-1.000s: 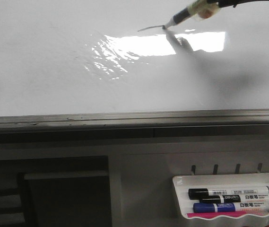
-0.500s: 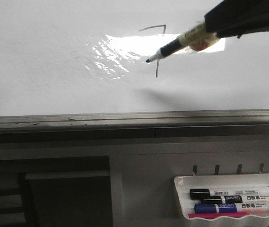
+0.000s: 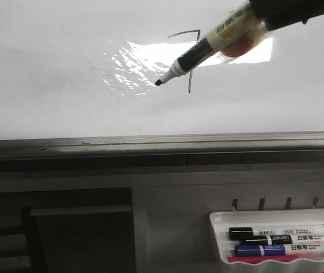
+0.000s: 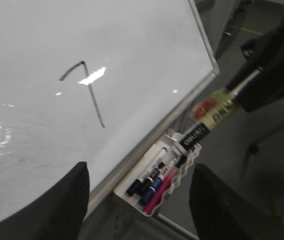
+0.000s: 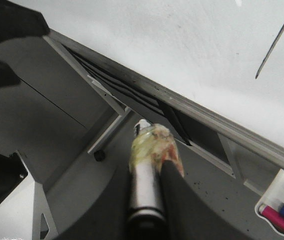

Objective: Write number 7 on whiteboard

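Observation:
The whiteboard (image 3: pixel 48 68) fills the upper front view, and the number 7 (image 3: pixel 183 33) is drawn on it in thin dark line beside the glare patch. My right gripper (image 3: pixel 258 17) is shut on a black marker (image 3: pixel 199 52) wrapped in yellowish tape. The uncapped tip points down-left and is held off the board, to the left of the 7's stem. The left wrist view shows the number 7 (image 4: pixel 93 100), the marker (image 4: pixel 206 122) away from the whiteboard (image 4: pixel 32 50), and my left gripper (image 4: pixel 139 205) open and empty. The right wrist view shows the marker (image 5: pixel 146 170) clamped between the fingers.
A grey metal strip (image 3: pixel 150 141) runs along the board's lower edge. Below it at the right hangs a small white tray (image 3: pixel 218 219) holding black, blue and pink markers (image 3: pixel 275 233). The same tray (image 4: pixel 132 192) lies between my left fingers' line of sight.
Earlier only the top stroke existed, with the tip at its end. The stem was then drawn, and the marker has since lifted off the board, its tip moving left and down.

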### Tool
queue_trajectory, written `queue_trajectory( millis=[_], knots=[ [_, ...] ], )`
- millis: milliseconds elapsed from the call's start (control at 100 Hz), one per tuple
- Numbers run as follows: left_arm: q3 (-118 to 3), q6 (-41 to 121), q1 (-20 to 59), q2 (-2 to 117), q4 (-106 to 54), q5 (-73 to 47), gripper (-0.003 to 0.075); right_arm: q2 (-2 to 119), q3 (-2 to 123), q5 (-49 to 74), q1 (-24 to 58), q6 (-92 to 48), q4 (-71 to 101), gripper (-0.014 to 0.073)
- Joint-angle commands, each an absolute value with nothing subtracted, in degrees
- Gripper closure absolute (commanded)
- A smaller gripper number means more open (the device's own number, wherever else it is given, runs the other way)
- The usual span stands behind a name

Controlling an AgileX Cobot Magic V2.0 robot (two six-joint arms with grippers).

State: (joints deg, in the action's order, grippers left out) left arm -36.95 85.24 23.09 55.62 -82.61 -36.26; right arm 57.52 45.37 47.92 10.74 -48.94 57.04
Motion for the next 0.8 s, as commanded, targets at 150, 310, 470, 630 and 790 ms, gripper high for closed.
queue_trajectory(
  millis=[150, 310, 470, 630, 790],
  knots=[
    [-42.62, 92.88, 37.21, 62.17, -85.46, -27.91, 0.0323, 57.11, 50.23, 52.75, 10.32, -44.41, 53.0, 0.0652],
    [-45.55, 95.88, 43.12, 67.13, -83.99, -24.16, 0.0323, 57.11, 50.65, 53.67, 10.32, -43.92, 52.36, 0.0652],
    [-47.73, 95.97, 45.62, 71.75, -83.04, -24.16, 0.0323, 57.11, 50.65, 54.71, 10.32, -43.39, 52.27, 0.0652],
    [-48.86, 95.97, 46.07, 74.87, -82.88, -24.15, 0.0323, 57.11, 50.65, 54.94, 10.32, -43.39, 52.27, 0.0652],
    [-48.89, 97.12, 46.07, 75.89, -82.88, -24.01, 0.0323, 57.11, 50.65, 54.94, 10.32, -43.39, 52.27, 0.0652]
  ],
)
